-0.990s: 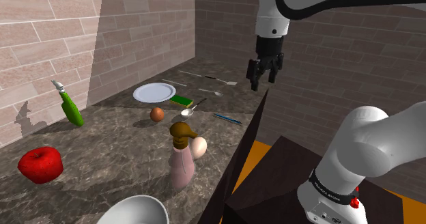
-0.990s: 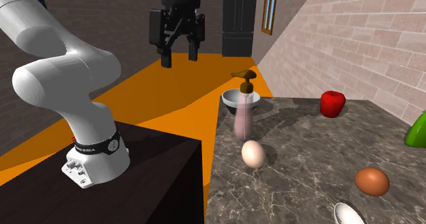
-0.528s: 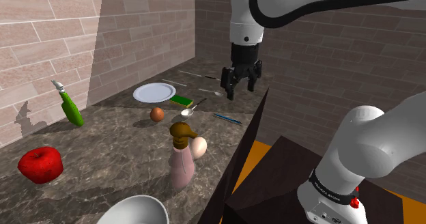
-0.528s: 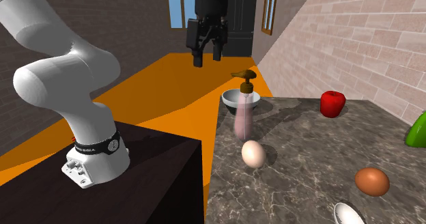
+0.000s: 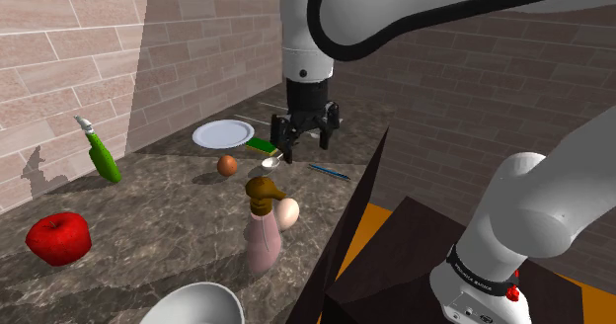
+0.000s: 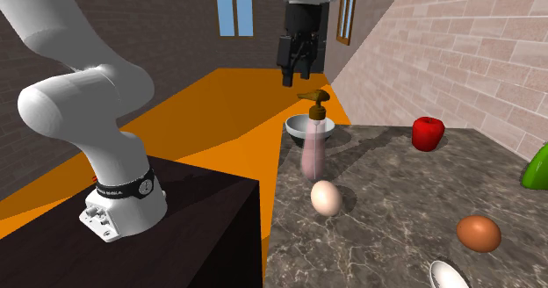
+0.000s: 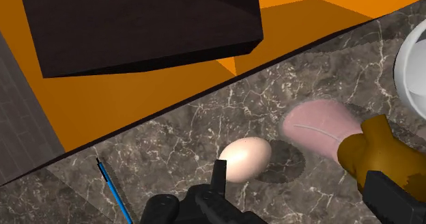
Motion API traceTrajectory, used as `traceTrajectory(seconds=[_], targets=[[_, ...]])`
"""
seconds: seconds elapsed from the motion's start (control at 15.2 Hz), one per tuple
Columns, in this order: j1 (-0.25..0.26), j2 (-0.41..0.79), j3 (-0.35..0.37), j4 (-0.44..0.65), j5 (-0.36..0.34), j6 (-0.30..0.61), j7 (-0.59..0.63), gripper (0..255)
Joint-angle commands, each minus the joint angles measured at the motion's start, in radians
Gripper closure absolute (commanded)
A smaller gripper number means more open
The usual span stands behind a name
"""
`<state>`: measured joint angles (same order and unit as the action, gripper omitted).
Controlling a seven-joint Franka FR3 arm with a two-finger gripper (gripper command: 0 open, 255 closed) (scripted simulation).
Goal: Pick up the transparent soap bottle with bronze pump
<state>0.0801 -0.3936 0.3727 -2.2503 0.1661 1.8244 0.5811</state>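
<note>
You have carried the gripper (image 5: 303, 142) off the stand's side and out over the marble counter (image 5: 178, 208) in the last second; in the shoulder view it has swung leftward and dropped, and in the second exterior view the gripper (image 6: 297, 74) has slid rightward until it hangs above the soap bottle (image 6: 313, 150), a little to that view's left of it. The bottle itself has not stirred; so I judge the approach about half made, with the descent yet to come.

The fingers stand well apart and hold nothing; the wrist view shows the gripper (image 7: 300, 178) with bare counter in its gap.

The soap bottle (image 5: 264, 235) stands upright near the counter's front edge, its pinkish see-through body topped by a bronze pump (image 5: 265, 192); a white egg (image 5: 287, 212) lies just beside it and a pale bowl (image 5: 194, 307) sits near its other side. From the wrist, the bottle (image 7: 321, 127) lies just ahead of the gap, its pump (image 7: 382, 154) close by one finger and the egg (image 7: 245, 158) close by the other; nothing touches yet. You will want to centre on the bottle and keep clear of that egg as you lower.
</note>
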Motion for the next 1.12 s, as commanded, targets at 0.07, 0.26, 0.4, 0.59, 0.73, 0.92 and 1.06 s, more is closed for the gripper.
traceTrajectory(seconds=[0.07, 0.26, 0.4, 0.59, 0.73, 0.92, 1.06], targets=[[0.007, 0.09, 0.054, 0.059, -0.006, 0.04, 0.076, 0], [0.012, 0.192, 0.104, 0.138, -0.032, 0.069, 0.155, 0], [0.019, 0.263, 0.134, 0.196, -0.058, 0.083, 0.21, 0], [0.021, 0.272, 0.136, 0.164, -0.062, 0.123, 0.212, 0], [0.022, 0.28, 0.138, 0.145, -0.064, 0.15, 0.213, 0], [0.022, 0.292, 0.141, 0.12, -0.068, 0.185, 0.216, 0], [0.022, 0.292, 0.141, 0.12, -0.068, 0.185, 0.216, 0]])
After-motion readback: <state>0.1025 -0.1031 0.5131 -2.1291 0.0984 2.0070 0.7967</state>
